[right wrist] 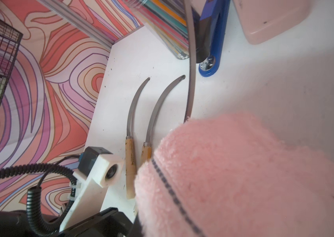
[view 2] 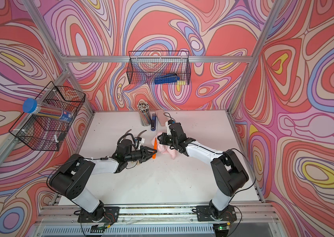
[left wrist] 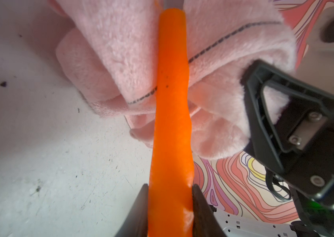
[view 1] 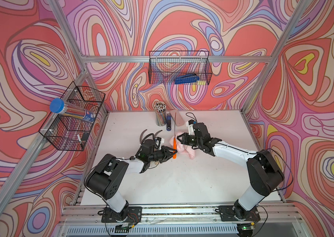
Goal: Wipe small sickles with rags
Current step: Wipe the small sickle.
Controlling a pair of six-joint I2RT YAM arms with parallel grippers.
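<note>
The left gripper (view 1: pixel 175 151) is clamped on the orange handle of one sickle (view 1: pixel 174 144). The right gripper (view 1: pixel 178 138) squeezes the pink rag (view 1: pixel 187 151) where the blade starts. Two wooden-handled sickles (right wrist: pixel 130 164) lie on the table nearby, probably not wiped yet.

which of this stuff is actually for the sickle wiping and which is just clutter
For the job:
orange-handled sickle with thin grey blade, held by left gripper
fuzzy pale-pink rag, held by right gripper
two wooden-handled curved-blade sickles

Lying about:
clear cup of coloured pencils
blue stapler
smooth pink rectangular case
blue-capped clear tube
</note>
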